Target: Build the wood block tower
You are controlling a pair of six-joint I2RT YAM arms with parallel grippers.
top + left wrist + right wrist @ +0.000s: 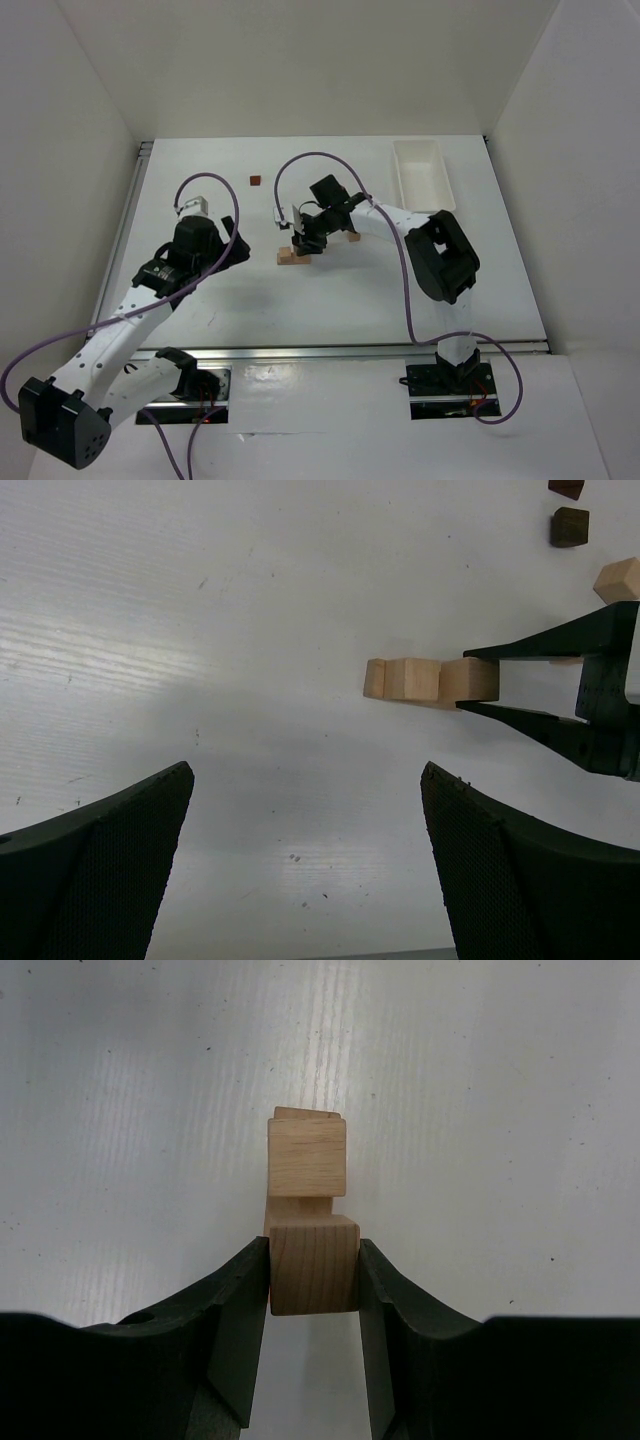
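Pale beige wooden blocks (291, 257) lie in a short row on the white table, seen in the left wrist view (400, 678) too. My right gripper (313, 1250) is shut on the pale block (313, 1265) at the near end of that row. A second pale block (307, 1157) lies just beyond it. From above, the right gripper (298, 240) sits low over the row. My left gripper (307, 780) is open and empty, held above bare table to the left of the blocks (196, 212). An orange-tan block (350, 237) lies right of the row.
A dark brown block (255, 181) lies alone toward the back. In the left wrist view two dark blocks (570, 527) and a loose pale block (617, 580) lie beyond the right gripper. A white plastic tray (420, 175) stands at the back right. White walls enclose the table.
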